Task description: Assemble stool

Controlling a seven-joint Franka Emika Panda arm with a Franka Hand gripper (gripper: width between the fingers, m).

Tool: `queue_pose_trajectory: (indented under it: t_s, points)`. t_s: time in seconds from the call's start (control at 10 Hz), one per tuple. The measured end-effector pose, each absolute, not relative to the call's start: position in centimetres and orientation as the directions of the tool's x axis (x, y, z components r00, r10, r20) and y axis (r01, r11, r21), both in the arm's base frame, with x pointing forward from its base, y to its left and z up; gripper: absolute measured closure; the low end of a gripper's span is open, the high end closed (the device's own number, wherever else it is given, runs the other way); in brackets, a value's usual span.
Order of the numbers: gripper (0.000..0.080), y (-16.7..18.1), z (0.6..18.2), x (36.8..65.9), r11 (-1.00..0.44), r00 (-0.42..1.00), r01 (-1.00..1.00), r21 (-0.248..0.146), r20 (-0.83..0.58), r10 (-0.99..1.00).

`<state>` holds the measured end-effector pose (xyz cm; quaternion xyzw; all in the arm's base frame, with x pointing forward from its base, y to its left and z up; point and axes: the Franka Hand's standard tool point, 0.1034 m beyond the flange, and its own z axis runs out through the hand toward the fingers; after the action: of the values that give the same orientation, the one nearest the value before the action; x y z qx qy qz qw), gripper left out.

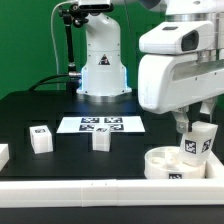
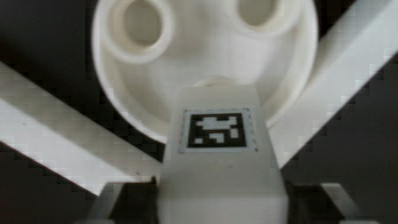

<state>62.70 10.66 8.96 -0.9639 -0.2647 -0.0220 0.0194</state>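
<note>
My gripper [image 1: 196, 130] is at the exterior view's right, shut on a white block leg [image 1: 199, 146] with a black-and-white tag. It holds the leg upright over the round white seat [image 1: 160, 166], which lies at the front right of the black table. I cannot tell whether the leg's lower end touches the seat. In the wrist view the held leg [image 2: 219, 135] runs between my fingers [image 2: 125, 203] toward the seat [image 2: 134, 80], whose two oval holes show beyond it. Two more legs [image 1: 40, 138] [image 1: 101, 139] stand loose on the table.
The marker board [image 1: 100, 124] lies in front of the robot base [image 1: 103, 70]. Another white part [image 1: 3, 153] shows at the left edge. A long white rail [image 1: 70, 188] runs along the table's front edge.
</note>
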Motion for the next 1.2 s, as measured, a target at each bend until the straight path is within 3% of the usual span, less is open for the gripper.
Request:
queue_pose_trajectory:
  t_s: [0.7, 1.2]
  points:
    - [0.0462, 10.90, 8.92, 62.60, -0.994, 0.996, 0.086, -0.062, 0.034, 0.084]
    - [0.0462, 11.13, 8.79, 62.42, -0.961, 0.964, -0.265, -0.075, 0.015, -0.267]
